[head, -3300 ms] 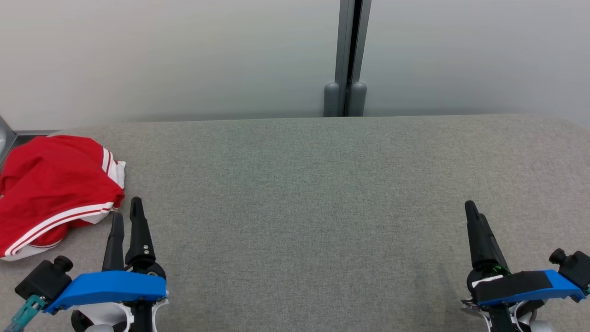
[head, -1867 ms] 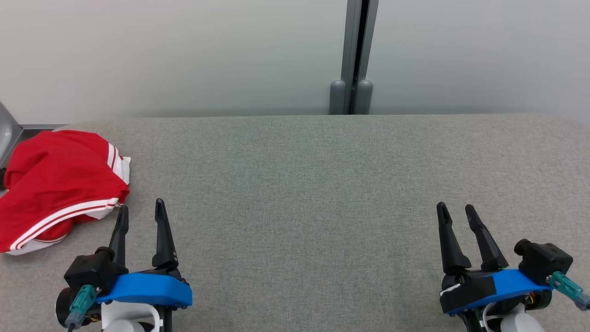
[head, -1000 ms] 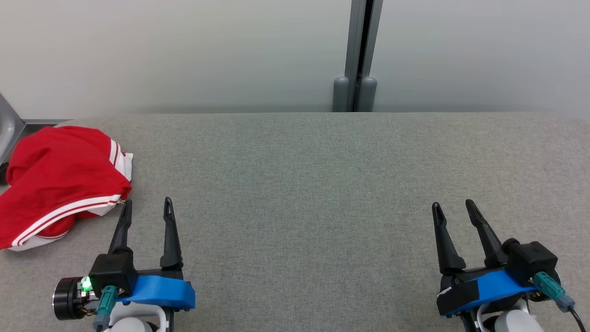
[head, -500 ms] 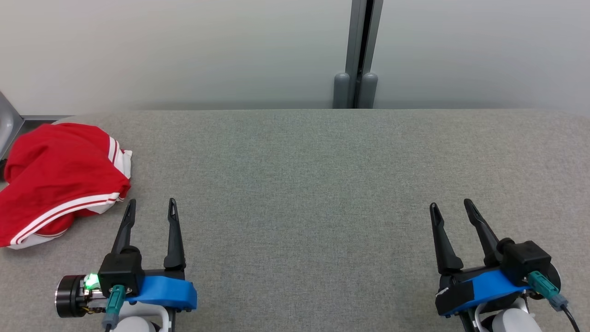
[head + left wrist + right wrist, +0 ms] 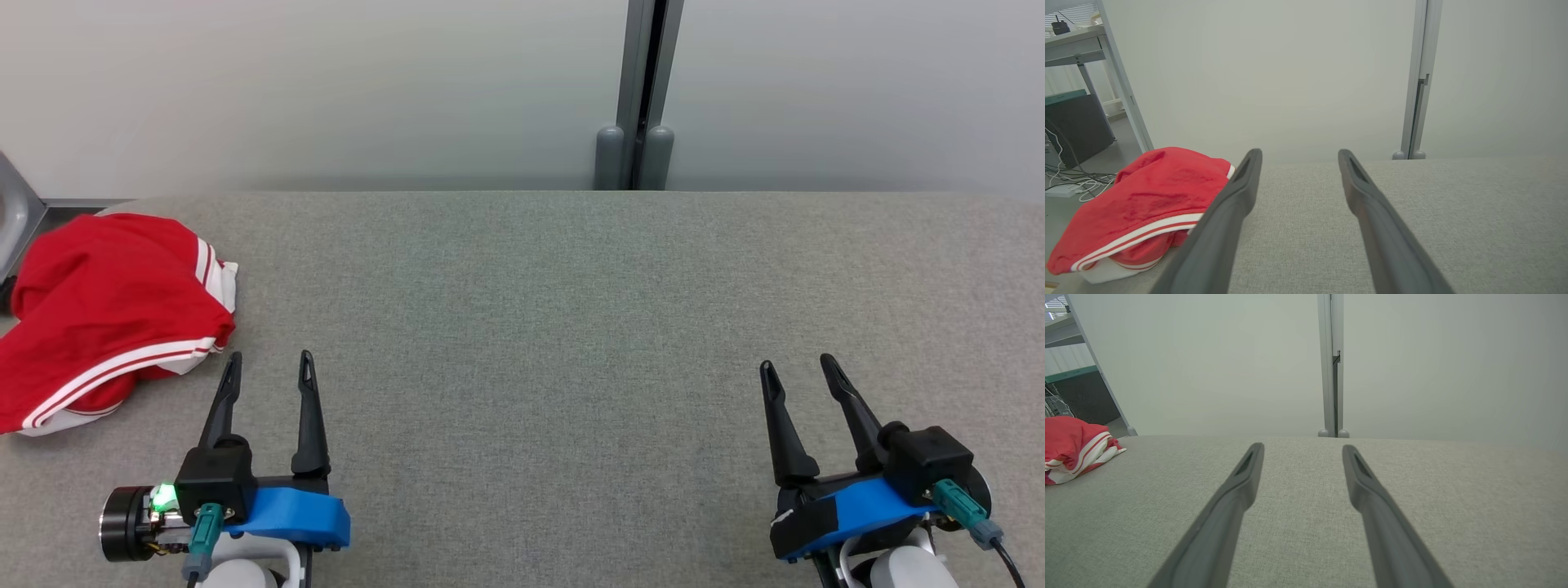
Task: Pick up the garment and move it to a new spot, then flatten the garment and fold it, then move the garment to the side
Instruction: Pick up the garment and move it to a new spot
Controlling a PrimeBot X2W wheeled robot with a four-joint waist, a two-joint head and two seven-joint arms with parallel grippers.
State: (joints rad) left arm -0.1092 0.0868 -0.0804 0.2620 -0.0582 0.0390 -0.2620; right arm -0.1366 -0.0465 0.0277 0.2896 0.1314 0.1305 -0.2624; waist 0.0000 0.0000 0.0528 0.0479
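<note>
The garment is a crumpled red piece with white stripes, lying at the table's far left edge. The left wrist view shows the garment left of my fingers, and the right wrist view has the garment at its left edge. My left gripper stands open just right of the garment's near corner, holding nothing. My right gripper is open over bare cloth at the lower right. In the wrist views both left gripper and right gripper show spread jaws with nothing between them.
The grey fabric table reaches to a pale partition wall with a grey metal post behind it. Past the table's left end there are a desk frame and cables on the floor.
Both grippers stayed open, and both wrists rolled early on. Over the last second the arms have barely moved; the camera shifted slightly.
</note>
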